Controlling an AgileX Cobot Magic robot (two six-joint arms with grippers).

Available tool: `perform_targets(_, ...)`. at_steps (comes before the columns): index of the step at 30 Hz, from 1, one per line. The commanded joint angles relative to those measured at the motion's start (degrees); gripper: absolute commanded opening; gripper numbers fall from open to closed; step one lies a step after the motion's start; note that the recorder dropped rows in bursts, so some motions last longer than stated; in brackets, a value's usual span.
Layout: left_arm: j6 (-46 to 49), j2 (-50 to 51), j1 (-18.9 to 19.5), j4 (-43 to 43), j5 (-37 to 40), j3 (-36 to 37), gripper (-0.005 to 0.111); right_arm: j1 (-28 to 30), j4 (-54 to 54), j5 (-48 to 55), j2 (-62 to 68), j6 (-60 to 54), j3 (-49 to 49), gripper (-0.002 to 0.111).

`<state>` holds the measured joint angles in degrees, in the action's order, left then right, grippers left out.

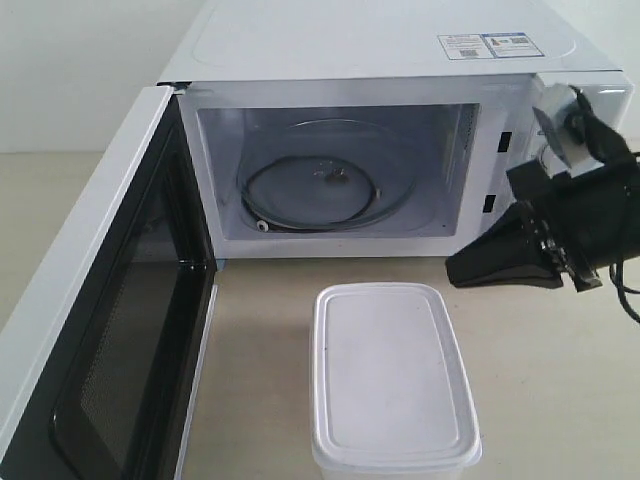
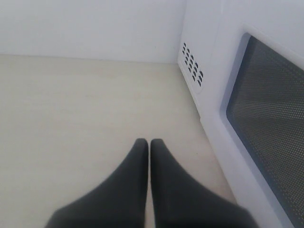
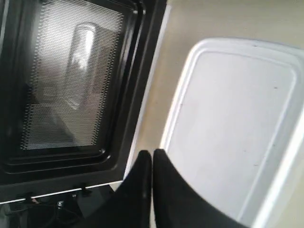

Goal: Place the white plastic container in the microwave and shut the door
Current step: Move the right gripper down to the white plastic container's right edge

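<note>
White plastic is seen in the exterior view: the white plastic container (image 1: 392,375) is set on the table (image 1: 560,380) just before the microwave (image 1: 400,50), whose door (image 1: 100,330) is swung wide. In the left wrist view, the left gripper (image 2: 149,143) is held with fingers together beside the door. In the right wrist view, the right gripper (image 3: 152,153) is shown with fingers together by the container's rim.

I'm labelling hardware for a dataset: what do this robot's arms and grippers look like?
The left gripper and right gripper have matte black jaws, broad at the base and tapering to narrow tips. The exterior view shows the right wrist also black, with black cables looping off it.
</note>
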<state>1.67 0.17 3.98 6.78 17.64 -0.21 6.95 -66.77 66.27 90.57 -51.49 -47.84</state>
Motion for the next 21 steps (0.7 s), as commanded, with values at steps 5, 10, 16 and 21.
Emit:
perform_targets(5,0.09,-0.17,0.16,-0.2,-0.08,0.21,0.004,0.49,4.15,-3.94,8.48,-1.9,0.57,0.012)
perform_targets(10,0.09,-0.17,0.16,-0.2,-0.08,0.21,0.004,0.49,4.49,-6.97,12.58,-1.77,0.57,0.049)
perform_targets(16,0.09,-0.17,0.16,-0.2,-0.08,0.21,0.004,0.37,2.52,-7.9,18.12,-4.31,0.57,0.065)
perform_targets(21,0.09,-0.17,0.16,-0.2,-0.08,0.21,0.004,-1.46,2.41,-8.38,21.54,-5.39,0.57,0.057)
